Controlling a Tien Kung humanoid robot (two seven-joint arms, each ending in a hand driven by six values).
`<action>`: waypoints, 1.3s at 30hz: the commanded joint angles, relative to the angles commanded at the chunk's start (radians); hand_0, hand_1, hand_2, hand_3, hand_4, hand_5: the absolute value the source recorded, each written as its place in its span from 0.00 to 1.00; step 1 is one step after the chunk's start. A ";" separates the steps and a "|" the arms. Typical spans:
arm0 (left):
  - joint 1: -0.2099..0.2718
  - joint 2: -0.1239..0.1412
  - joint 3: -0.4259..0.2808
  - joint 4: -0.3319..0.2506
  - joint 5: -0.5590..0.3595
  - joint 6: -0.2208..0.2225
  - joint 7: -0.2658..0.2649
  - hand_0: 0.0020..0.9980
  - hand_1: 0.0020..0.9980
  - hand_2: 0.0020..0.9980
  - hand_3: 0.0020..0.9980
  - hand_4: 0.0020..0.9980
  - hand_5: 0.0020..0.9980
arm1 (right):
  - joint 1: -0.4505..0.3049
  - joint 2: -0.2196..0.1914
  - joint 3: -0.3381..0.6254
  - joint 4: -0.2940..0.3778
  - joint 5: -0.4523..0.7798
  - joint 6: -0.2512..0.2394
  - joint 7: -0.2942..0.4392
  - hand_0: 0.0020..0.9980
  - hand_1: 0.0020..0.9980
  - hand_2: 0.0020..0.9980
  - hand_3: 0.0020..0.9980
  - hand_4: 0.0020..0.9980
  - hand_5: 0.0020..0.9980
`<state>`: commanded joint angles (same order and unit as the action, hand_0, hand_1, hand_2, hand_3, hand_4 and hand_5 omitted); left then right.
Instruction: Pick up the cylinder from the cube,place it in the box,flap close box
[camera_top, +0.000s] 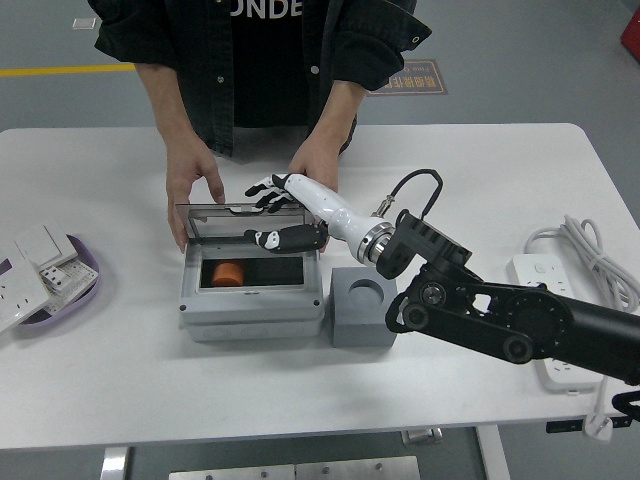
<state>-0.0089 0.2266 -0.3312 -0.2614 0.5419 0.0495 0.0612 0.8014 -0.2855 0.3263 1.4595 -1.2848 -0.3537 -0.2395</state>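
An orange cylinder (228, 273) lies inside the grey box (252, 305) at its left side. The box's clear lid (245, 222) stands half raised at the back. My right hand (277, 213) is open, its fingers spread over the lid's top edge and its thumb in front of the lid. The grey cube (365, 307) with an empty round hole stands just right of the box. A person's two hands (192, 185) rest behind the lid, the other hand (315, 165) by my hand's wrist. My left hand is out of view.
A purple dish with white sockets (45, 275) sits at the left edge. A white power strip and cable (575, 285) lie at the right.
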 joint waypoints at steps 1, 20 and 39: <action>0.000 0.000 -0.001 0.000 0.000 0.000 0.000 0.59 0.62 0.61 0.63 0.68 0.25 | -0.006 -0.004 0.001 0.009 -0.009 -0.001 -0.004 0.81 0.68 0.68 0.76 0.76 0.33; 0.007 -0.003 -0.031 -0.005 0.025 0.002 0.000 0.60 0.62 0.61 0.63 0.68 0.25 | -0.108 -0.066 0.044 0.148 -0.137 0.101 -0.127 0.78 0.68 0.68 0.75 0.75 0.36; 0.031 -0.009 -0.038 0.004 0.014 0.002 -0.007 0.60 0.62 0.61 0.63 0.68 0.25 | -0.532 -0.226 0.640 0.244 0.099 -0.030 0.206 0.75 0.66 0.67 0.70 0.71 0.36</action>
<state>0.0224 0.2179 -0.3690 -0.2577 0.5558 0.0519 0.0540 0.2693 -0.5115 0.9662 1.7031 -1.1859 -0.3836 -0.0335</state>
